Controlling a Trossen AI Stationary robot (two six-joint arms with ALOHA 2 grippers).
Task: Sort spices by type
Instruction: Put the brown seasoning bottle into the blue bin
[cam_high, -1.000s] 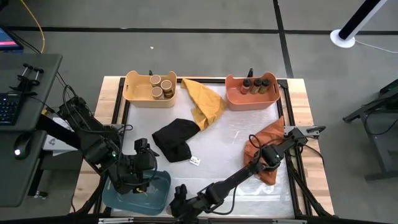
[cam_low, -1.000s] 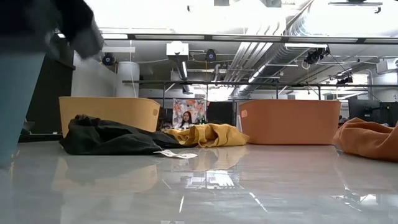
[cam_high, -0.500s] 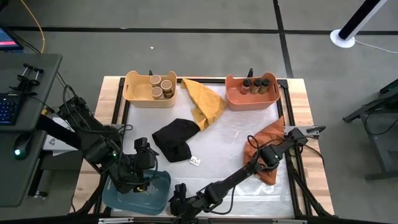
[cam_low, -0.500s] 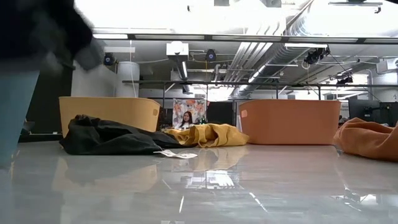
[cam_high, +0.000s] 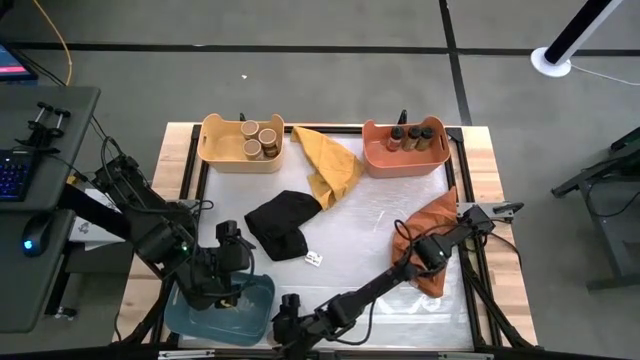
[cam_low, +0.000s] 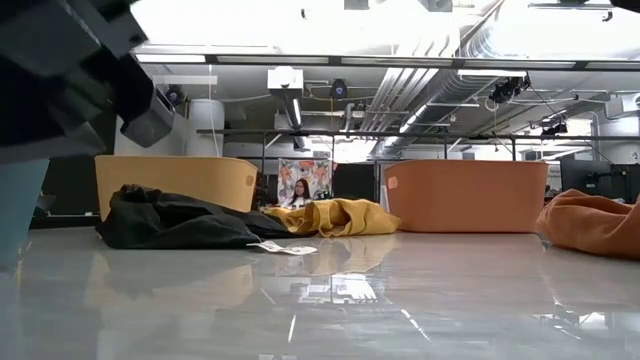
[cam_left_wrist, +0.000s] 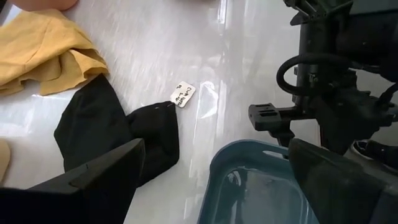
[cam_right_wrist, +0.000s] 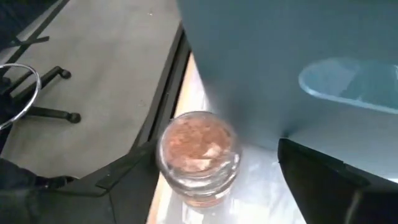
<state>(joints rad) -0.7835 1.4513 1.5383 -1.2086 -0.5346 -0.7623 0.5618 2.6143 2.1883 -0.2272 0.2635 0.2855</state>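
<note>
Spice jar (cam_right_wrist: 198, 155) beside the blue bin (cam_right_wrist: 280, 56) has been approached by the open right claw (cam_high: 287, 322), seemingly for grasping; left claw (cam_high: 225, 290) is held open.

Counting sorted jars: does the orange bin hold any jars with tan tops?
No, the orange bin holds three dark-topped jars in the high view.

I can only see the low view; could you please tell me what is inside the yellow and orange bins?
Observer: The yellow bin holds several tan-topped jars.
Operator: Thank you, and the orange one?
Observer: The orange bin holds three dark-topped jars in a row.
Operator: Is any jar still outside the bins?
Observer: Yes, one clear jar sits by the blue bin, at the table's edge, in front of the open right claw.
</note>
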